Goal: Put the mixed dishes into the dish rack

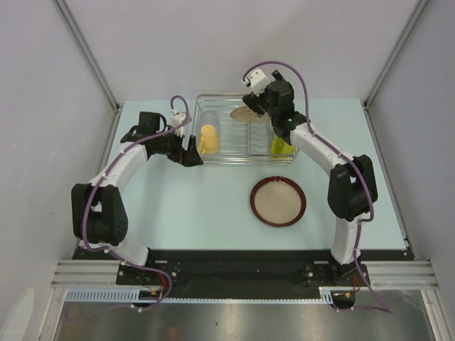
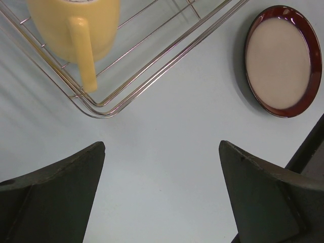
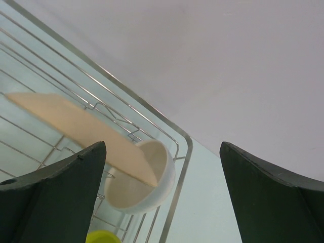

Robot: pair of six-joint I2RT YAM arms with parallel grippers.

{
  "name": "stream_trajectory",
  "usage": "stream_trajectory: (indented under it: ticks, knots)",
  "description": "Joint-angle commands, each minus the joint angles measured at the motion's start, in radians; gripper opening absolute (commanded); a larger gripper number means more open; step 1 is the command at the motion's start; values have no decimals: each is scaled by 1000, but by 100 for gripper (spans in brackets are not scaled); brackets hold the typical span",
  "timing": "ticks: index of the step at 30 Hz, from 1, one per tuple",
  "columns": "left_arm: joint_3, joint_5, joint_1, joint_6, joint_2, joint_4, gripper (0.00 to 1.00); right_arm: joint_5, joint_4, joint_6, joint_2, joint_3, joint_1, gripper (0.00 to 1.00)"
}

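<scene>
Loading looks nearly done from above: the chrome wire dish rack [image 1: 231, 138] holds a yellow-orange handled mug [image 1: 208, 139], lime-green bowl [image 1: 280, 146] and round wooden plate [image 1: 245, 114]; a beige, dark-brown-rimmed plate [image 1: 277, 201] lies outside on the table [image 1: 185, 213]. Left wrist: our left gripper [image 2: 162, 152] gapes empty. Right wrist: our right gripper [image 3: 162, 152] gapes empty above a white bowl [image 3: 144, 177]. We judge that plate comes next.

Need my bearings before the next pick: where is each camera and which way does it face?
Top external: above and behind the bases, looking down on table, dish rack, left arm, right arm.
Left wrist: on the left hand, looking down past its fingers at yellow mug, beige plate.
Right wrist: on the right hand, fingers framing wooden plate, white bowl.
Shared: top and left wrist both show mug, beige plate.
</scene>
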Motion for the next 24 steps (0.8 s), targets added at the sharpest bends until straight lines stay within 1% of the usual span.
stream_trajectory:
  ticks: [1, 2, 3, 5, 6, 7, 8, 9, 10, 12, 13, 15, 16, 19, 20, 21, 22, 23, 24]
  knots:
    - [32, 41, 7, 19, -47, -13, 100, 72, -32, 78, -155, -14, 17, 100]
    - [33, 43, 7, 21, -50, -16, 100, 80, -58, 105, -180, -31, 19, 100]
    - [35, 41, 7, 25, -52, -19, 100, 80, -129, 192, -208, -42, 14, 100]
    - [48, 44, 7, 33, -52, -26, 100, 63, -214, 295, -300, -59, 0, 100]
    - [53, 48, 7, 37, -50, -36, 100, 66, -310, 358, -332, -77, -9, 100]
    - [67, 52, 7, 43, -42, -42, 100, 52, -360, 461, -361, -89, -35, 100]
    - [76, 57, 7, 48, -41, -55, 100, 43, -463, 516, -413, -100, -49, 100]
    - [87, 55, 5, 57, -33, -62, 100, 46, -499, 567, -439, -137, -62, 100]
    - [104, 55, 3, 62, -26, -68, 100, 19, -533, 657, -464, -160, -96, 100]
    - [117, 55, 0, 67, -21, -79, 100, -17, -601, 734, -539, -218, -131, 100]
    - [130, 55, -1, 68, -21, -80, 100, -34, -618, 792, -561, -267, -151, 100]
    - [139, 52, -10, 77, -21, -89, 100, -37, -652, 842, -622, -332, -168, 100]
    - [147, 49, -16, 85, -21, -95, 100, -67, -664, 863, -639, -391, -178, 100]
    - [148, 8, -67, 138, -27, -123, 100, -152, -737, 949, -680, -467, -202, 100]
    - [145, -12, -107, 157, -30, -135, 100, -179, -772, 1001, -690, -517, -211, 100]
    - [141, -29, -127, 186, -30, -138, 100, -249, -783, 1024, -700, -552, -214, 100]
    - [134, -61, -172, 198, -29, -141, 100, -279, -791, 1055, -728, -582, -214, 100]
    - [131, -80, -196, 214, -26, -149, 100, -304, -791, 1084, -745, -650, -219, 100]
    - [131, -98, -217, 243, -19, -151, 100, -340, -790, 1136, -760, -678, -221, 100]
